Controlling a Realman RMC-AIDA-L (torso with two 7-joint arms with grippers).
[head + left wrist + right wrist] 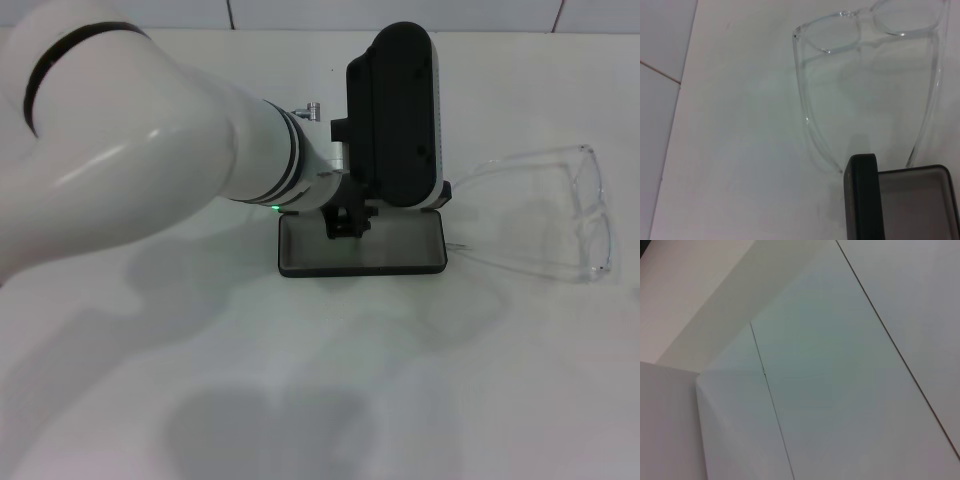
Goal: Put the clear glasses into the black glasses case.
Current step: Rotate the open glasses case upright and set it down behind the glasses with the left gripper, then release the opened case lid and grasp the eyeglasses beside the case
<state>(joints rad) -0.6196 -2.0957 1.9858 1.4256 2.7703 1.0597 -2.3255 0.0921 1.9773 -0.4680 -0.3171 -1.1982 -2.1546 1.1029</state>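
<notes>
The black glasses case (pixel 360 270) lies open at the table's middle, its grey-lined base flat and its lid (pixel 400 110) standing upright. My left arm reaches across from the left, and my left gripper (pixel 347 218) sits at the lid's left side, over the base. The clear glasses (pixel 590 215) lie on the table to the right of the case, temple arms unfolded and pointing toward it. In the left wrist view the clear glasses (pixel 802 80) spread beyond the case (pixel 862 200), with their arm tips close to the case's edge. My right gripper is out of view.
The white tabletop (pixel 320 400) carries soft shadows in front of the case. A tiled wall (pixel 300 12) runs along the far edge. The right wrist view shows only white panels (pixel 840 365) with thin seams.
</notes>
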